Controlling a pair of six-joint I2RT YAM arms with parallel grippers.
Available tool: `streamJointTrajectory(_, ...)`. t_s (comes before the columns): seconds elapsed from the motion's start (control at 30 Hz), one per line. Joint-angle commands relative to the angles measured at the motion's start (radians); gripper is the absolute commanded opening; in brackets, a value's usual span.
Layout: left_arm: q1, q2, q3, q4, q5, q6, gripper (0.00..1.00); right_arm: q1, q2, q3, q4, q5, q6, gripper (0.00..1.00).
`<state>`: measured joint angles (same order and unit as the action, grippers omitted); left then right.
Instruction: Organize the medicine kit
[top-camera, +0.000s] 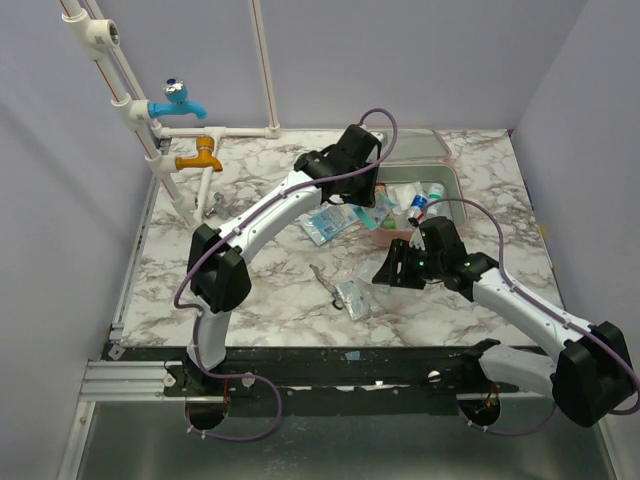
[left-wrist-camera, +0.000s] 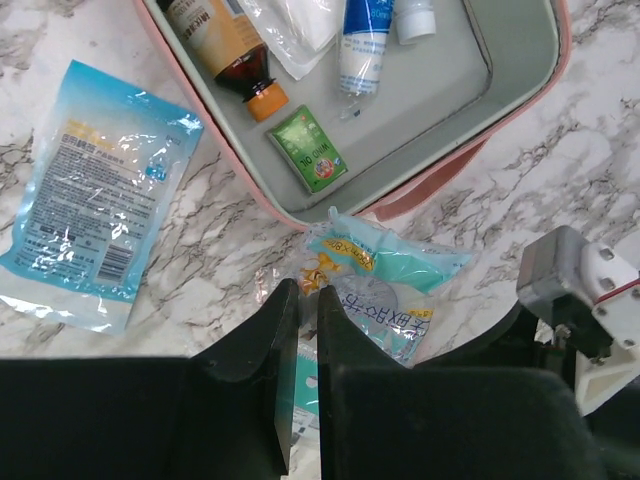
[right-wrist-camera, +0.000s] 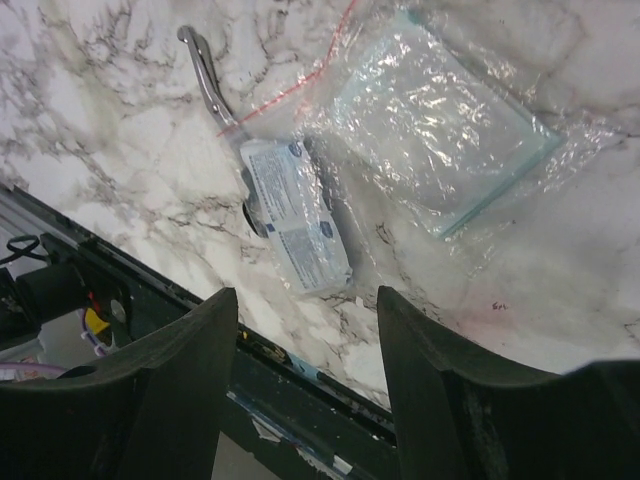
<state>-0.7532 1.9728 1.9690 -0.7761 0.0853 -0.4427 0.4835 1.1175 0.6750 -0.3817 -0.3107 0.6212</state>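
bench: marble-pattern bench (top-camera: 260, 300), both arms reach over it.
kit: pale pink soft rectangular medicine kit (top-camera: 430, 146), grey lining. It lies open at 1 o'clock from the bench centre in the top view, lid flat behind the tray.
left pincer: left pincer (left-wrist-camera: 308, 295) at the kit's near rim. Fingers almost together, clamped on the teal sachet, whose film shows in the slit.
right pincer: right pincer (right-wrist-camera: 305, 300) at 5 o'clock from bench centre. Fingers apart with nothing between them, over loose items near the front edge.
blue packet: flat blue-and-white printed plastic packet (left-wrist-camera: 95, 195) on the bench, at 9 o'clock from the kit tray in the left wrist view, apart from it.
clear bag: clear zip bag with pale square contents (right-wrist-camera: 440, 130), at 1 o'clock from the right pincer in the right wrist view.
teal sachet: crumpled teal-and-clear sachet (left-wrist-camera: 390, 265), top corner over the kit's pink rim.
bottle: brown bottle with orange cap (left-wrist-camera: 225, 50), lying in the tray.
tube: white-and-blue tube (left-wrist-camera: 362, 45), in the tray beside the bottle.
white packet: small white-and-blue flat packet (right-wrist-camera: 295, 215), lying across the metal tool's lower end.
green sachet: small green square sachet (left-wrist-camera: 310, 150), on the tray floor at 5 o'clock from the bottle cap.
tool: thin metal tool (right-wrist-camera: 205, 75), type unclear.
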Motion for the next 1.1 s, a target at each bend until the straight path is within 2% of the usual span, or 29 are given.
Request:
streamJointTrajectory(0.0,-0.008,0.072,0.098,-0.029,0.053,-0.017,0.0,0.022,-0.003,-0.042,0.055,-0.027,0.041,0.6)
streamJointTrajectory(0.4,-0.017,0.233,0.225,0.054,0.142,-0.057,0.0,0.033,-0.07,-0.122,0.075,-0.042,0.07,0.6)
streamJointTrajectory(0.6,-0.017,0.297,0.243,0.141,0.169,-0.092,0.0,0.033,-0.149,-0.153,0.076,-0.079,0.077,0.6)
streamJointTrajectory(0.8,-0.015,0.384,0.317,0.153,0.166,-0.114,0.0,0.033,-0.229,-0.168,0.047,-0.073,0.08,0.62)
streamJointTrajectory(1.07,-0.006,0.406,0.278,0.225,0.111,-0.122,0.0,0.032,-0.255,-0.174,0.036,-0.074,0.087,0.63)
